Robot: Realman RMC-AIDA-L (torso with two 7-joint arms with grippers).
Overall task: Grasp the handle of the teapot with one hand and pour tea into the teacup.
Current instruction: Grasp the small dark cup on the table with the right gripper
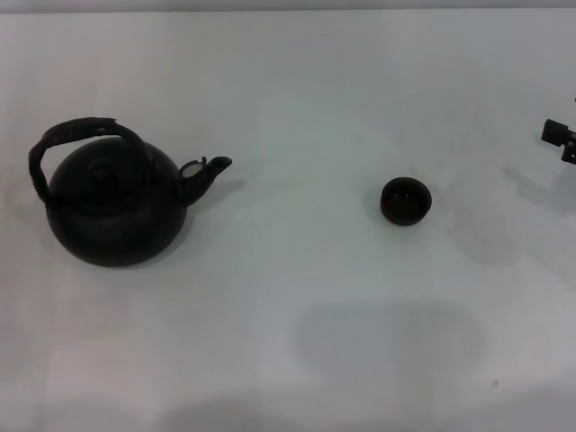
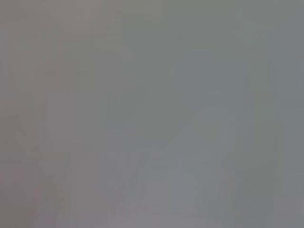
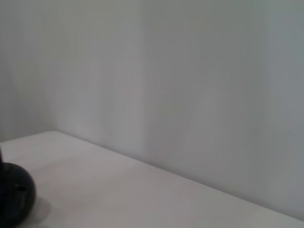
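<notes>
A white table [image 1: 297, 360] fills the head view from edge to edge — matte and pale. Soft grey shadows lie on it: a broad one toward 6 o'clock of centre, a fainter one toward 3 o'clock. A tiny dark speck [image 1: 494, 383] sits near 5 o'clock. Along 12 o'clock the far edge meets a light wall [image 3: 190, 80]. The right wrist view shows that wall — plain grey-white — rising behind the tabletop.

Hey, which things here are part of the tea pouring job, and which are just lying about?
Job:
teapot
handle
teacup
right gripper, at the table's right edge

Lying about:
nothing but the white table itself
</notes>
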